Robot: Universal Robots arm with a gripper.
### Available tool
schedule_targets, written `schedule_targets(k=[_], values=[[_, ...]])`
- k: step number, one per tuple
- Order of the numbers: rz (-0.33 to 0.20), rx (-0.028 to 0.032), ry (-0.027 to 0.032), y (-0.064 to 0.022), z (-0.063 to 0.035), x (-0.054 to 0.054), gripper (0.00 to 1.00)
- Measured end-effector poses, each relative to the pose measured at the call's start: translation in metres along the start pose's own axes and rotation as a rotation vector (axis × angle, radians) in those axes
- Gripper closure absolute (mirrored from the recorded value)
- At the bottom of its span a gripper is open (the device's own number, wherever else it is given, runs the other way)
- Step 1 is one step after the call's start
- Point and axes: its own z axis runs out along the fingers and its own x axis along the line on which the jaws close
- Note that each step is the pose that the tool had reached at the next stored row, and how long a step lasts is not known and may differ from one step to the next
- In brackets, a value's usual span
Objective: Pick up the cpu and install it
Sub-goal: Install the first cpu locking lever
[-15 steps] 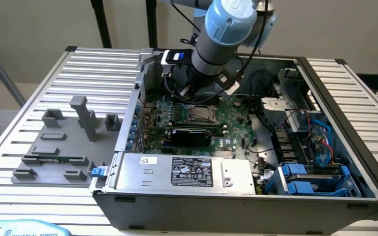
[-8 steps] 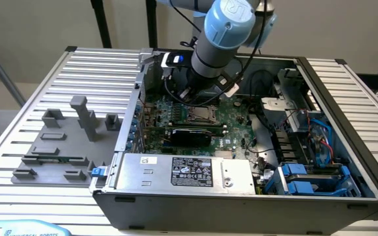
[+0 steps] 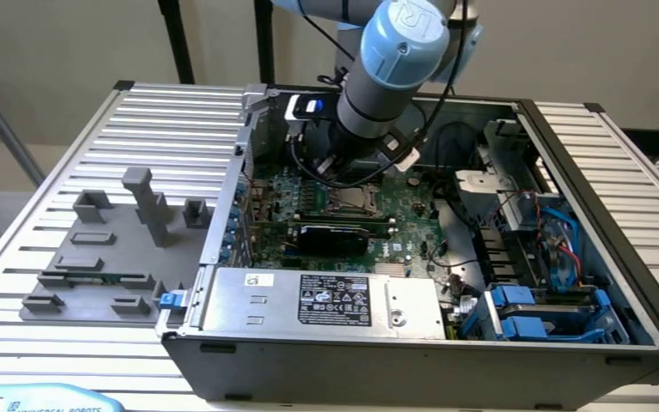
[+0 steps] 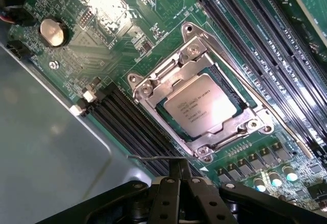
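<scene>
The cpu (image 4: 201, 105), a flat silvery square with printed lettering, lies seated in the motherboard socket under the metal retention frame (image 4: 168, 76). In the exterior view the same socket (image 3: 350, 200) shows on the green motherboard just below my arm. My gripper (image 4: 180, 169) hovers over the board beside the socket, its black fingers pressed together and holding nothing. It does not touch the cpu.
The open computer case (image 3: 421, 343) sits on a slatted metal table (image 3: 66, 318). Black memory slots (image 4: 127, 127) flank the socket on both sides. A grey power supply (image 3: 318, 302) lies along the case's near edge. Grey tray blocks (image 3: 112, 249) stand on the exterior view's left.
</scene>
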Motion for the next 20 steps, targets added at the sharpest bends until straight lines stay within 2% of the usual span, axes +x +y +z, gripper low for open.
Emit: schedule_targets(k=[7, 20], values=[[0.0, -0.0016, -0.0017, 0.0058, 0.002, 0.0038, 0.89], [-0.001, -0.0044, -0.0056, 0.0101, 0.0042, 0.0096, 0.89]])
